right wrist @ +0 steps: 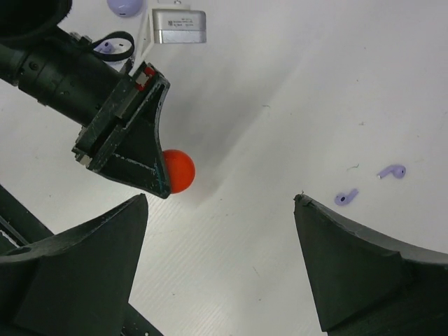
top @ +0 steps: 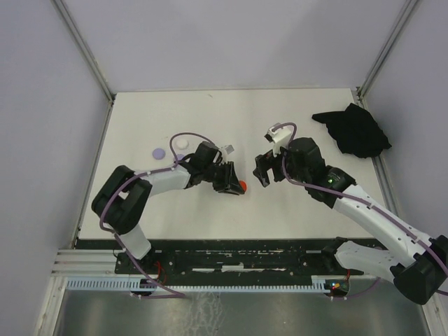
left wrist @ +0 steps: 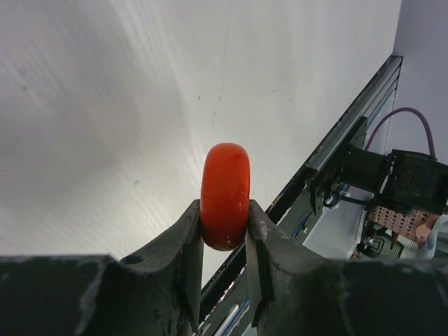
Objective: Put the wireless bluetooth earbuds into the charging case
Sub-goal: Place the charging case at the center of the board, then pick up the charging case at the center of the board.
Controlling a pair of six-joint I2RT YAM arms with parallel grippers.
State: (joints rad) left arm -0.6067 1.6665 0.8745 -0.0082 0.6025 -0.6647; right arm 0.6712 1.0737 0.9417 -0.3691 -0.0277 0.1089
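My left gripper [left wrist: 224, 213] is shut on a red round charging case [left wrist: 225, 189], held on edge just above the table and closed along its seam. From above, the case [top: 241, 186] shows at the left fingertips [top: 231, 182]. My right gripper [right wrist: 221, 203] stands open about a hand's width to the right of it, with only bare table between its fingers. Two lilac earbuds [right wrist: 391, 171] [right wrist: 346, 197] lie on the table beyond the right finger. In the right wrist view the red case [right wrist: 180, 171] peeks out from the left gripper [right wrist: 133, 150].
A lilac disc [top: 159, 152] and a white disc [top: 181, 143] lie at the back left, behind the left arm. A black cloth [top: 353, 129] is heaped at the back right. The table's dark front rail [top: 231, 255] runs along the near edge.
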